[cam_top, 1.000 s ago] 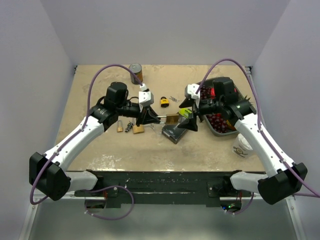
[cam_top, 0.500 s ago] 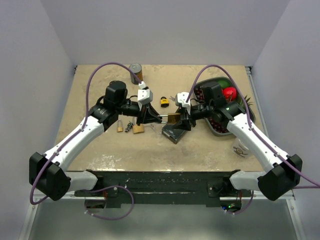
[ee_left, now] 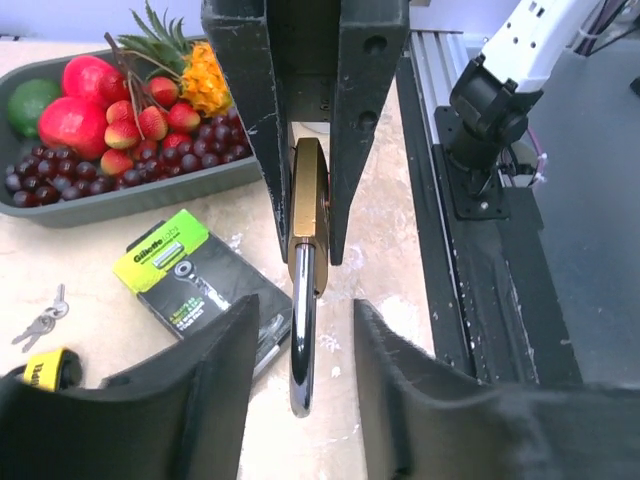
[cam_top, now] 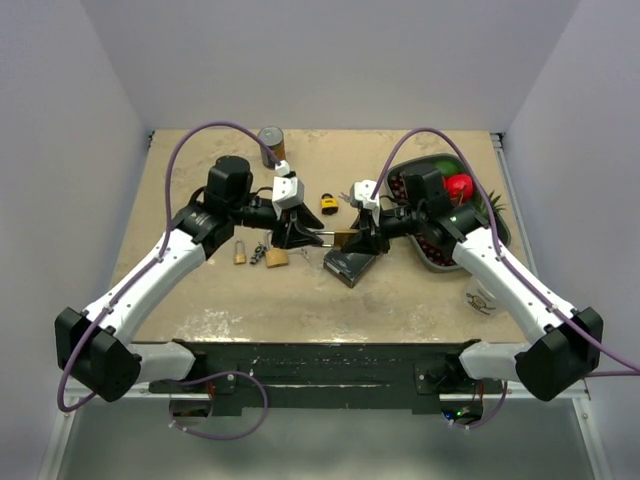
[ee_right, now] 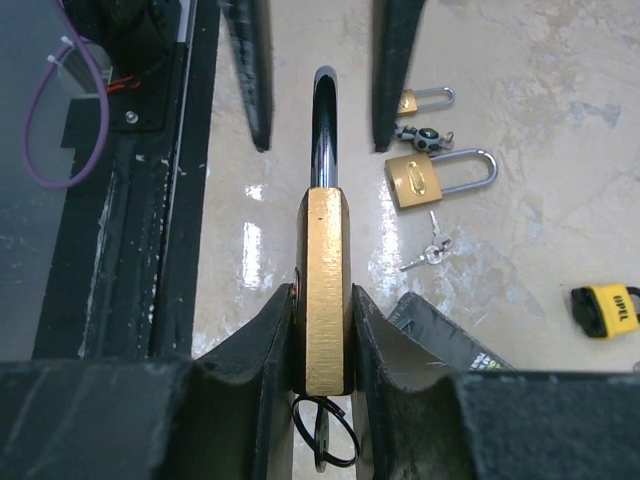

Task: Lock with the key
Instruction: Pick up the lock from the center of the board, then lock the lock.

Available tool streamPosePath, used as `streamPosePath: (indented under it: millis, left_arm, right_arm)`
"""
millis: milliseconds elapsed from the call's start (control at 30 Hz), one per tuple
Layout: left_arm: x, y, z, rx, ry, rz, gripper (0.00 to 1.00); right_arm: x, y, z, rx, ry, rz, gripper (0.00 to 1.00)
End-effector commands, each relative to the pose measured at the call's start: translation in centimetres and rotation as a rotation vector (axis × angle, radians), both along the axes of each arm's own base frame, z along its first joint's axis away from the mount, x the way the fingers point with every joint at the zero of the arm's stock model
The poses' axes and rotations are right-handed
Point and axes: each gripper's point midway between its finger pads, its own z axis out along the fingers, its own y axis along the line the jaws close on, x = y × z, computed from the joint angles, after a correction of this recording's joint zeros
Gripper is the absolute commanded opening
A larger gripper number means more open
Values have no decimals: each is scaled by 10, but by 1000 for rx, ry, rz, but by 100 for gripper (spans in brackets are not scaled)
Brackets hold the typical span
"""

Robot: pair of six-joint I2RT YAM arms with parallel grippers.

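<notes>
A brass padlock hangs in the air between the two arms, above the tabletop. My right gripper is shut on its brass body, one finger pressed on each flat side. Under the body a black key ring dangles from the key, whose blade is hidden. The steel shackle points toward my left gripper, which is open, its fingers standing either side of the shackle without touching it. In the top view the left gripper faces the right gripper.
On the table lie a long-shackle brass padlock, a small padlock, loose keys, a yellow padlock and a razor package. A fruit tray stands at the right, a can at the back, a white cup at front right.
My right gripper moved in a little and shut on the padlock's body. My left gripper let go of the shackle and opened.
</notes>
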Motion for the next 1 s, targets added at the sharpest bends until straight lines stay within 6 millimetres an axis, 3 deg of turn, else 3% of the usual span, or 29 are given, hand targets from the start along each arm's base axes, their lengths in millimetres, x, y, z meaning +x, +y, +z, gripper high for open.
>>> streamPosePath:
  millis: [0,200,433,533,633,833,967]
  left_arm:
    - [-1,11,8,39,-129,-9,51]
    - [-10,22,-10,95,-150,-16,59]
    - [-5,21,-21,109,-141,-8,56]
    - [-5,20,-24,107,-129,-13,49]
    - [-4,19,-23,104,-127,-16,31]
    - [-8,15,-18,76,-116,-45,7]
    - [-9,11,-12,46,-100,-58,0]
  right_arm:
    - [1,9,33,106,-51,10,0]
    - [0,12,45,137,-54,16,0]
    - [-1,15,52,159,-74,41,0]
    - [-2,16,55,168,-77,54,0]
    - [-4,18,57,169,-79,57,0]
    - [-5,26,61,177,-95,73,0]
    - [-10,37,62,184,-93,96,0]
